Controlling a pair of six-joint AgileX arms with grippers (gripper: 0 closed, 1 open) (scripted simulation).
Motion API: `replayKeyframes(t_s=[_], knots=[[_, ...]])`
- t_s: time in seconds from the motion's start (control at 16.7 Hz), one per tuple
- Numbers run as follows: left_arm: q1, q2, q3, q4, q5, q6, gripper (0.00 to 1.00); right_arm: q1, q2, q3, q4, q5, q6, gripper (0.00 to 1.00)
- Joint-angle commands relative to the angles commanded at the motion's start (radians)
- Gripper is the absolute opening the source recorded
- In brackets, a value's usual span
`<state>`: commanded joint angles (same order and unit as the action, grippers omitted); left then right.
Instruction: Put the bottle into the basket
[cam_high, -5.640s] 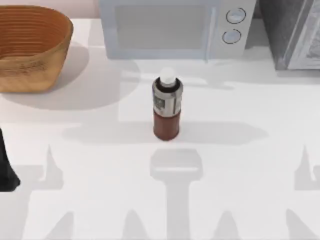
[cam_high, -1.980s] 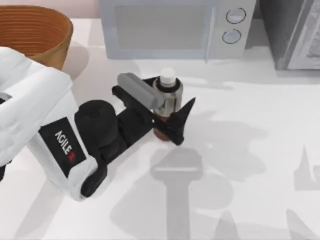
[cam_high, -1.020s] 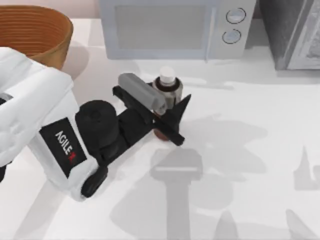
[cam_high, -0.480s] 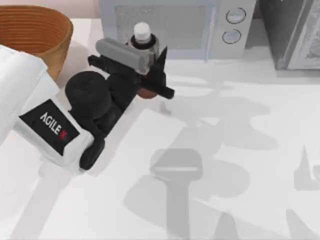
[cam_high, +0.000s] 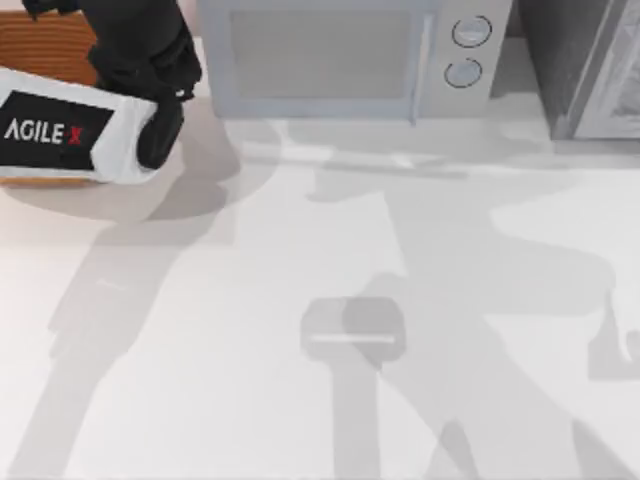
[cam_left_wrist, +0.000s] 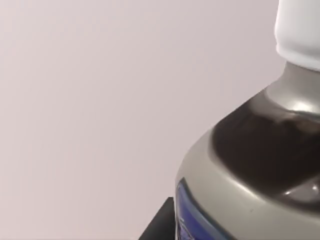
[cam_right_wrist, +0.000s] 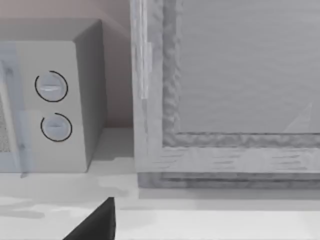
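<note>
Bottle (cam_left_wrist: 260, 165) gripped in the left pincer (cam_left_wrist: 162, 227), close before the wrist camera: white cap, grey neck, dark shoulder, grey label band with a blue mark at its edge. Dark pincer part pressed against the side of the label band; closed on the bottle, though how wide the jaws stand cannot be told. Behind the bottle, plain pale wall.

From the top view: left arm (cam_high: 60, 135) stretched across the far left corner of the desk (cam_high: 300, 400), white link with its black lettering lying over the basket (cam_high: 50, 50), black wrist above the basket's right half and running off the upper edge. Orange-brown wicker peeking out above and below the white link. Bottle's exact place against the basket rim: cannot tell. From the left wrist view: the bottle itself, up close, in the grip.

Farther out: microwave (cam_high: 340, 55) at the back middle of the desk, two round dials on its right side; grey framed box (cam_high: 590, 70) at the back right. Right pincer (cam_right_wrist: 95, 224) parked, facing the microwave's dials and the grey box; its opening cannot be told.
</note>
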<state>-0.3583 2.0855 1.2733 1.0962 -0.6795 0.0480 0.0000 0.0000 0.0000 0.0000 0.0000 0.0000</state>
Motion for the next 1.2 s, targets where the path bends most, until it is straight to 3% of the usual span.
replayKeyframes(t_s=[0.3,0.6,0.9,1.2], knots=[[0.042,0.026,0.313,-0.352,-0.407,-0.057,0.0,0.0,0.0,0.0,0.0,0.0,0.0,1.0],[0.045,0.086,0.592,-0.77,-0.712,-0.157,0.0,0.0,0.0,0.0,0.0,0.0,0.0,1.0],[0.024,0.15,0.79,-1.121,-0.885,-0.265,0.0,0.0,0.0,0.0,0.0,0.0,0.0,1.0],[0.009,0.181,0.868,-1.252,-0.941,-0.318,0.0,0.0,0.0,0.0,0.0,0.0,0.0,1.0]])
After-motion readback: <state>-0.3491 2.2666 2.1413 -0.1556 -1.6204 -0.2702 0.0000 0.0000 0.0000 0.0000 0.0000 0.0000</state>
